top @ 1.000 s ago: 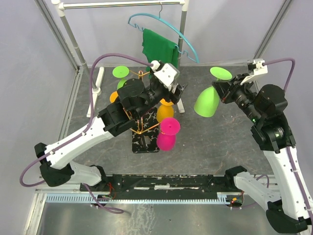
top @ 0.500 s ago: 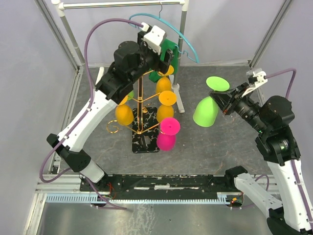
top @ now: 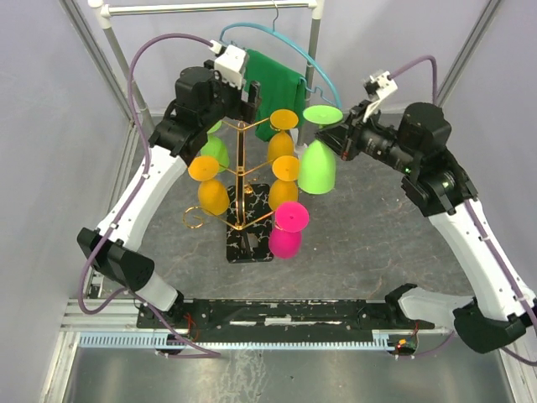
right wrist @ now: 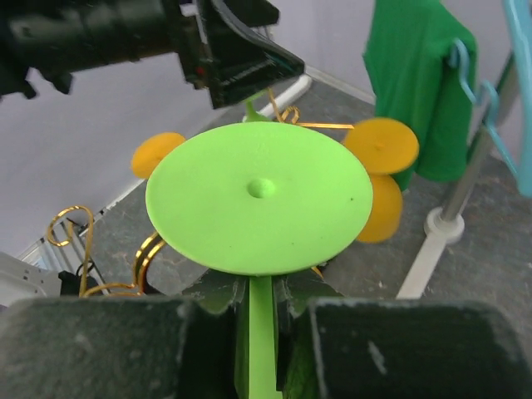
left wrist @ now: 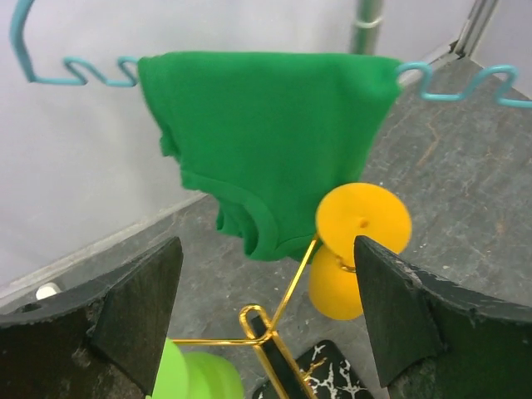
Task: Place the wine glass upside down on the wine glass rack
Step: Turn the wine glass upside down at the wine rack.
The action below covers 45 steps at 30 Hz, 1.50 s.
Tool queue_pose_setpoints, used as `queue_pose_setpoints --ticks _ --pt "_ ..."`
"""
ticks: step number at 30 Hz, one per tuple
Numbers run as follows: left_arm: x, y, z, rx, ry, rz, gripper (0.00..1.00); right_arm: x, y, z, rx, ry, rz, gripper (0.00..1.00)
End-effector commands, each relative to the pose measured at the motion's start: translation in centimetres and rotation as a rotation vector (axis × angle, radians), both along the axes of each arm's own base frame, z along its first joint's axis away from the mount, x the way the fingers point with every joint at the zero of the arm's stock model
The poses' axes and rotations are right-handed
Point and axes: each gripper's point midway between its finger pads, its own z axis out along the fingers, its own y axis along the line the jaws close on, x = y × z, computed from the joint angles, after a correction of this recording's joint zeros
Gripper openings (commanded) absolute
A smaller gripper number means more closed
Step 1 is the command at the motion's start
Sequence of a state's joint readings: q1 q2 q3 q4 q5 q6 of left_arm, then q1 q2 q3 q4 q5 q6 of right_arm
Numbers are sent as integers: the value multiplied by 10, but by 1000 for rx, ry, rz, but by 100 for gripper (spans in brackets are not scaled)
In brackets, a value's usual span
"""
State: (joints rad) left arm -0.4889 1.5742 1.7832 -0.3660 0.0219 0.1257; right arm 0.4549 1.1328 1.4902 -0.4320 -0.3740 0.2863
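Observation:
A lime green wine glass [top: 317, 170] hangs upside down in the air, foot up, just right of the wine glass rack [top: 239, 164]. My right gripper [top: 336, 137] is shut on its stem [right wrist: 262, 332], under the round foot [right wrist: 259, 195]. The rack is a gold stand on a black marbled base [top: 252, 242]. It carries orange glasses [top: 285, 180], a pink one [top: 285, 239] and another green one [top: 215, 152]. My left gripper [top: 244, 102] hovers open and empty over the rack's top; in the left wrist view a gold arm [left wrist: 268, 334] shows between its fingers [left wrist: 137, 312].
A green cloth [top: 273, 88] on a blue hanger [top: 323, 80] hangs from the white clothes rail [top: 210, 8] right behind the rack. The rail's post [top: 312, 50] and foot stand between rack and right arm. Cage uprights line both sides.
My left arm moved sideways and down to above the rack's top, jaws widening. My right arm carried the green glass up and left, close to the rack.

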Motion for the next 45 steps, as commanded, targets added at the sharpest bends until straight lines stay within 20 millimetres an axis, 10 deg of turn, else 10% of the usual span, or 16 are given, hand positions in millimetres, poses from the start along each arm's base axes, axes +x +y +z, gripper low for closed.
queue_pose_setpoints --ticks 1,8,25,45 --pt "-7 27 43 -109 -73 0 90 -20 27 63 37 -174 78 1" --pt "4 61 35 -111 -64 52 91 -60 100 60 -86 -227 187 1" --pt "5 89 17 -168 -50 57 92 -176 178 10 -135 -293 172 1" --pt "-10 86 8 -185 -5 19 94 -183 246 -66 -49 -306 106 1"
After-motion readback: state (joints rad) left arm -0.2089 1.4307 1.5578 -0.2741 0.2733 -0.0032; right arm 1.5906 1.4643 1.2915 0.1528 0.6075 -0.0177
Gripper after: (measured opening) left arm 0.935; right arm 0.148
